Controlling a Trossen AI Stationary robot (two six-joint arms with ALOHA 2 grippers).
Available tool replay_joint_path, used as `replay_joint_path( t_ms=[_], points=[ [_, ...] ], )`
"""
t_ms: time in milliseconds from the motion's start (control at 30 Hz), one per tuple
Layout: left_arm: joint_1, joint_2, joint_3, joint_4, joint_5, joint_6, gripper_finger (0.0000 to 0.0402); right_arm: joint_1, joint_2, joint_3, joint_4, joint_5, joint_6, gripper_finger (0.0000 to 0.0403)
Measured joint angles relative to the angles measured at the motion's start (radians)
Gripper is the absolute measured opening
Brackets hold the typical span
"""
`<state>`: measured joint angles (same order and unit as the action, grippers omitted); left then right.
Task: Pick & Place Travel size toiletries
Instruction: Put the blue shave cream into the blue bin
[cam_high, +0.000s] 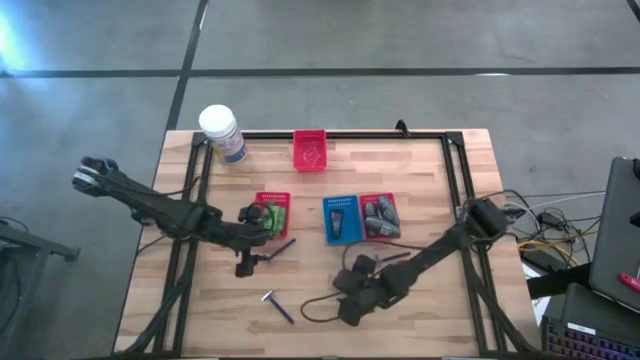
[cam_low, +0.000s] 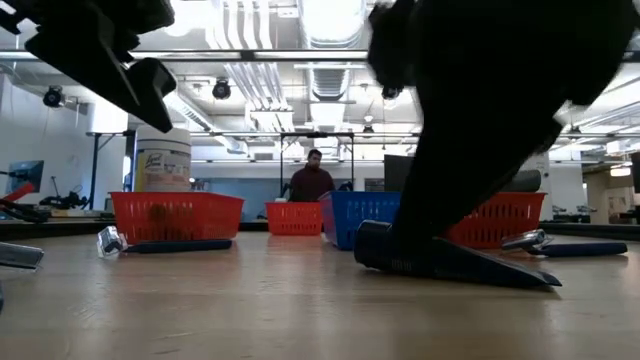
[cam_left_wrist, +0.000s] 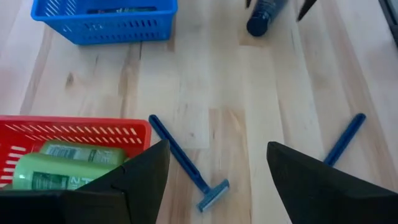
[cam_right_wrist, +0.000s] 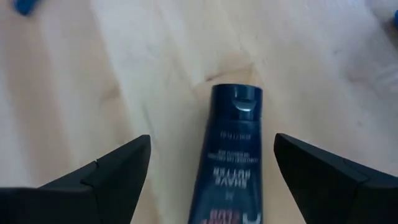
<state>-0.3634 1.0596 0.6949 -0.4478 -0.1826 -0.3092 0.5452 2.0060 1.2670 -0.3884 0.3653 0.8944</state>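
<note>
A dark blue tube (cam_right_wrist: 231, 155) lies flat on the wooden table, its cap end away from my right wrist. My right gripper (cam_right_wrist: 211, 171) hangs open just above it, one finger on each side and clear of it; the low view shows the tube (cam_low: 455, 263) under that arm. My left gripper (cam_left_wrist: 217, 183) is open above a blue-handled razor (cam_left_wrist: 185, 163) that lies beside the red basket (cam_left_wrist: 74, 134) holding green bottles (cam_left_wrist: 56, 171). A second razor (cam_left_wrist: 345, 138) lies farther toward the near edge. In the high view my left gripper (cam_high: 264, 240) is left of centre and my right gripper (cam_high: 346, 296) is near the front.
In the middle stand a blue basket (cam_high: 340, 218) with a dark tube and a red basket (cam_high: 380, 215) with grey bottles. A small red basket (cam_high: 310, 150) and a white jar (cam_high: 220, 130) stand at the far edge. A person stands in the room beyond (cam_low: 312, 180).
</note>
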Motion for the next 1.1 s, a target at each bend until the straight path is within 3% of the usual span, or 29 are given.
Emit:
replay_joint_path(
  t_ms=[167,267,567,733,933,1100],
  points=[
    [-0.011,-0.032,-0.013,-0.014,0.013,0.0,0.0273,-0.057,0.064,0.062,-0.049,-0.071,0.009,0.0335],
    [-0.019,-0.048,-0.014,-0.029,0.015,-0.001,0.0273,-0.089,0.067,0.075,-0.064,-0.155,0.003,0.0308],
    [-0.027,-0.064,-0.014,-0.074,0.015,0.012,0.0273,-0.162,0.01,0.068,-0.19,-0.236,-0.06,0.0129],
    [-0.027,-0.064,-0.014,-0.075,-0.002,0.023,0.0273,-0.225,-0.13,0.074,-0.205,-0.223,0.048,0.0058],
    [-0.027,-0.064,-0.015,-0.076,-0.052,0.025,0.0273,-0.403,-0.318,0.076,-0.327,-0.129,0.243,0.0064],
    [-0.027,-0.064,-0.027,-0.076,-0.057,0.022,0.0273,-0.583,-0.305,0.034,-0.298,-0.177,0.211,0.0095]
  ],
)
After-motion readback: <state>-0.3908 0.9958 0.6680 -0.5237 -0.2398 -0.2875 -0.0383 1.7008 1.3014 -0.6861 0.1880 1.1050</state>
